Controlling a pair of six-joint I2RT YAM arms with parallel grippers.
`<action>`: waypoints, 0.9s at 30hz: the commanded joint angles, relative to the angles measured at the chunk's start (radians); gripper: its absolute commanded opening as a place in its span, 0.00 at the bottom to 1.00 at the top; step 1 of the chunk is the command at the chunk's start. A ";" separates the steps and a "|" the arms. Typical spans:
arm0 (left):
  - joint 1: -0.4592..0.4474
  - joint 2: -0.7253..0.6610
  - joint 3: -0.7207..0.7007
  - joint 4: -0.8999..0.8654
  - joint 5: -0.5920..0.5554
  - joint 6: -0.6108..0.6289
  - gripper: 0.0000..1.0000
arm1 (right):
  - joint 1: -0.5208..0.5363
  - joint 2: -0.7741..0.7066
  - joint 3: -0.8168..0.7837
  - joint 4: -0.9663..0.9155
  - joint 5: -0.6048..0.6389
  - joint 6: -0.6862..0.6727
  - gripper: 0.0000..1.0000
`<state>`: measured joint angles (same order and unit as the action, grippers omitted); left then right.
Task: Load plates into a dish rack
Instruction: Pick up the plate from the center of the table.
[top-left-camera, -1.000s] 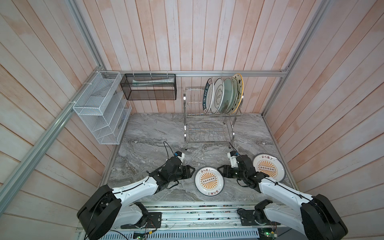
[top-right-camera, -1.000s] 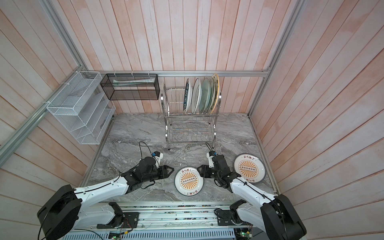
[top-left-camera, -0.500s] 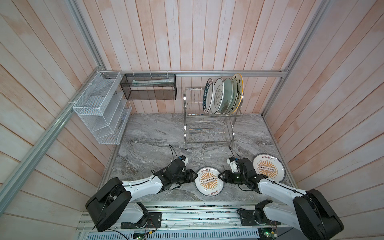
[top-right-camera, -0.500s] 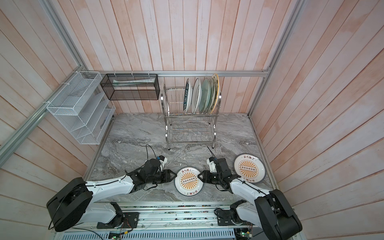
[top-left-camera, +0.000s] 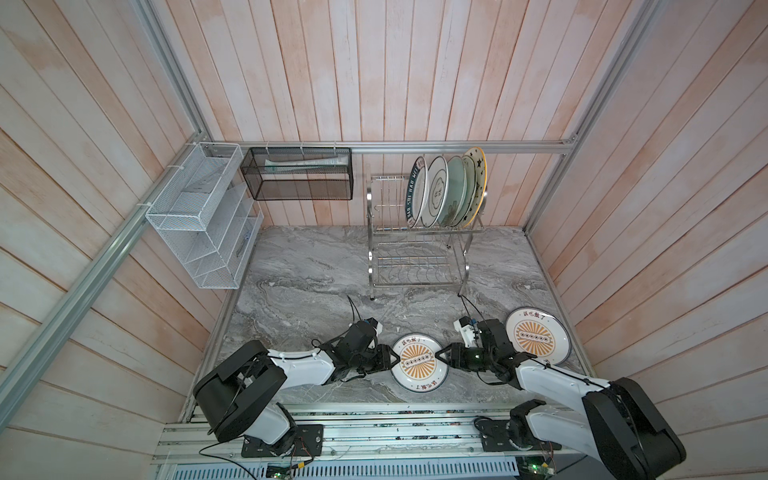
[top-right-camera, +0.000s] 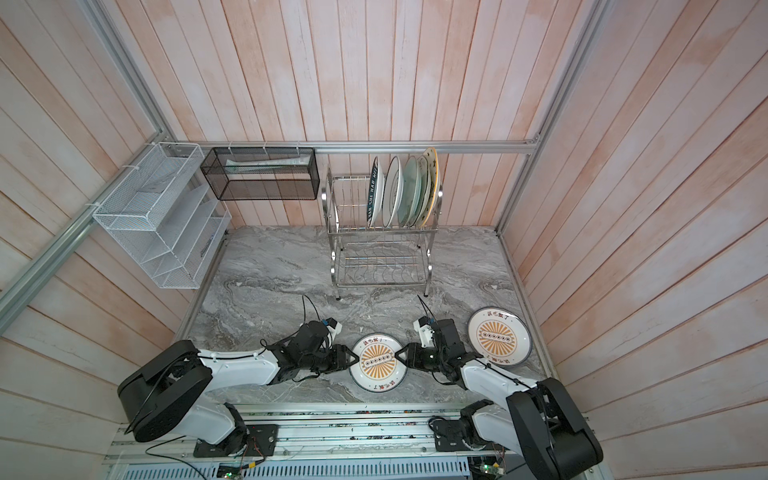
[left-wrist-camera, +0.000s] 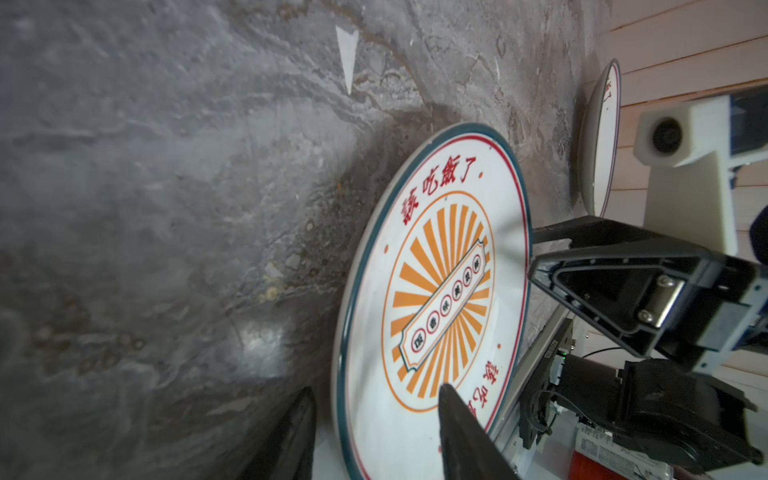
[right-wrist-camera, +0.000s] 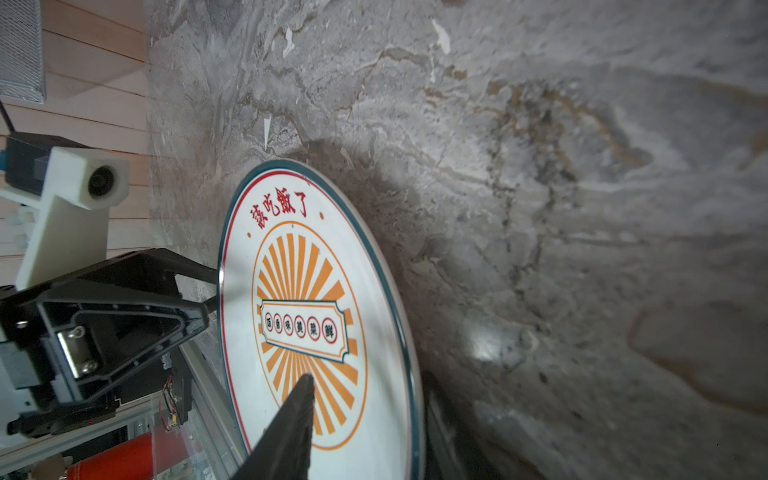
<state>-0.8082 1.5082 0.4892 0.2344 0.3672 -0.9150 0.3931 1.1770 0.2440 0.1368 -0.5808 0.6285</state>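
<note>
An orange sunburst plate (top-left-camera: 419, 363) (top-right-camera: 377, 360) lies flat near the table's front edge. My left gripper (top-left-camera: 393, 358) (left-wrist-camera: 376, 390) straddles its left rim with the jaws open. One finger is over the face and the other outside the rim, with a gap showing. My right gripper (top-left-camera: 439, 357) (right-wrist-camera: 370, 376) straddles the opposite rim. One of its fingers (right-wrist-camera: 299, 407) lies over the sunburst and the other is dark under the edge. Contact there is unclear. A second sunburst plate (top-left-camera: 537, 338) (left-wrist-camera: 600, 137) lies at the right. Several plates (top-left-camera: 444, 191) stand in the dish rack's (top-left-camera: 419, 230) top tier.
A white mesh organizer (top-left-camera: 203, 216) hangs on the left wall and a black mesh basket (top-left-camera: 297, 174) on the back wall. The rack's lower tier (top-left-camera: 415, 266) holds nothing. Wooden walls close in both sides, and a metal rail (top-left-camera: 374, 432) runs along the front.
Both arms have come forward and inward onto the middle plate's opposite rims. The right jaws have narrowed around the rim; the left jaws have barely changed.
</note>
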 joint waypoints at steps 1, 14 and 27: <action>-0.005 0.037 -0.005 0.028 0.039 -0.010 0.48 | -0.006 0.011 -0.032 -0.007 -0.021 0.022 0.41; -0.004 0.046 0.008 0.032 0.046 -0.011 0.45 | -0.007 0.038 -0.031 0.051 -0.073 0.036 0.21; 0.029 -0.034 0.052 -0.087 -0.022 0.042 0.48 | -0.084 0.004 0.016 0.000 -0.127 -0.001 0.00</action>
<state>-0.7994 1.5112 0.5045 0.2123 0.3759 -0.9119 0.3325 1.1923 0.2325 0.1757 -0.7086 0.6544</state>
